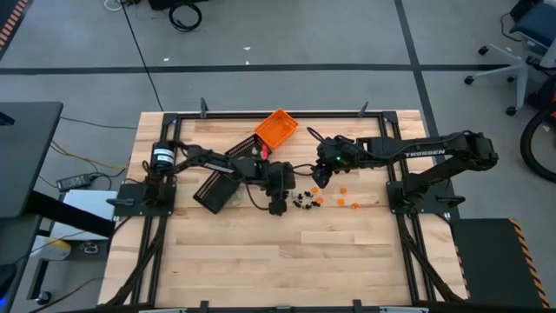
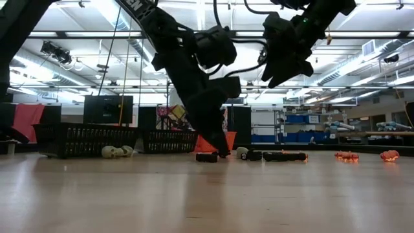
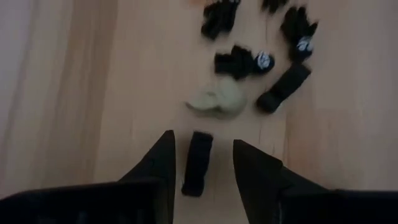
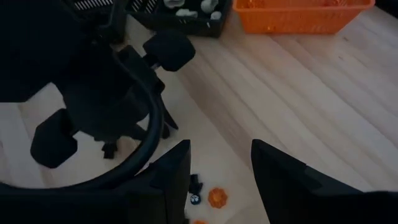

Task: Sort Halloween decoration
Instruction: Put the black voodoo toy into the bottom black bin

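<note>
A cluster of tiny black trinkets (image 1: pixel 304 203) lies mid-table, with orange ones (image 1: pixel 341 202) scattered to its right. My left gripper (image 1: pixel 278 208) is low over the table at the cluster's left end, open. One black oblong trinket (image 3: pixel 198 163) lies on the wood between its fingers, with a gap on each side. Just beyond it lie a whitish trinket (image 3: pixel 217 101) and more black ones (image 3: pixel 239 62). My right gripper (image 1: pixel 320 179) hangs open above the table, right of the left gripper; an orange trinket (image 4: pixel 217 198) lies below it.
The orange tray (image 1: pixel 276 128) sits at the far edge, tilted. Two black trays (image 1: pixel 213 187) lie on the left under the left arm; whitish skull trinkets (image 2: pixel 113 152) show by one in the low view. Bare wood stretches toward the near edge.
</note>
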